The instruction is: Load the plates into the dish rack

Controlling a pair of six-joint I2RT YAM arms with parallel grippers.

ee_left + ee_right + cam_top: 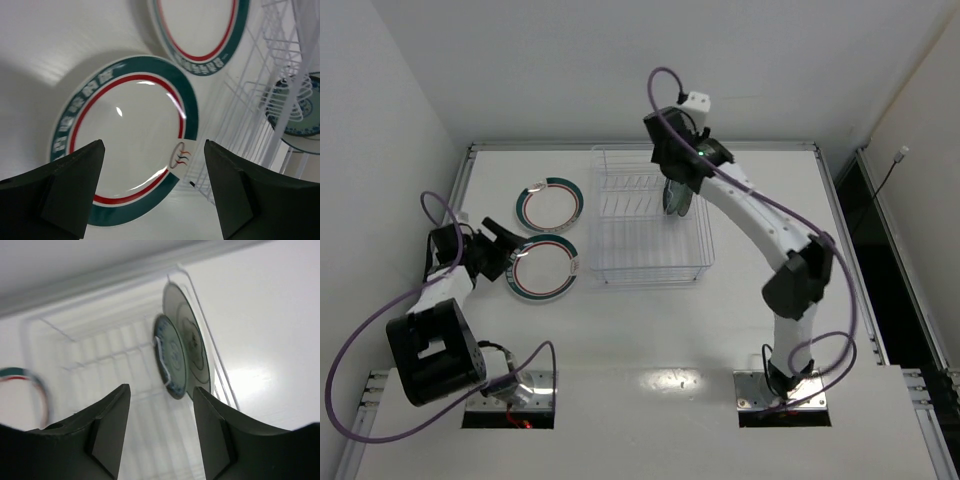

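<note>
Two white plates with teal rims lie flat on the table left of the dish rack (620, 272): a far plate (550, 204) and a near plate (544, 267). My left gripper (505, 250) hangs open at the near plate's left edge. In the left wrist view that near plate (127, 135) lies between and beyond the wide jaws of the left gripper (155, 190). My right gripper (678, 195) is over the rack's right side. It stands open and empty (160, 425). Just past its fingertips, a small teal patterned plate (170, 357) and a larger plate (194, 347) stand upright in the rack (110, 347).
White walls close in the table at the back and left. A raised rail (640, 147) runs along the far edge behind the rack. Purple cables loop off both arms. A dark gap (880, 260) borders the table's right side.
</note>
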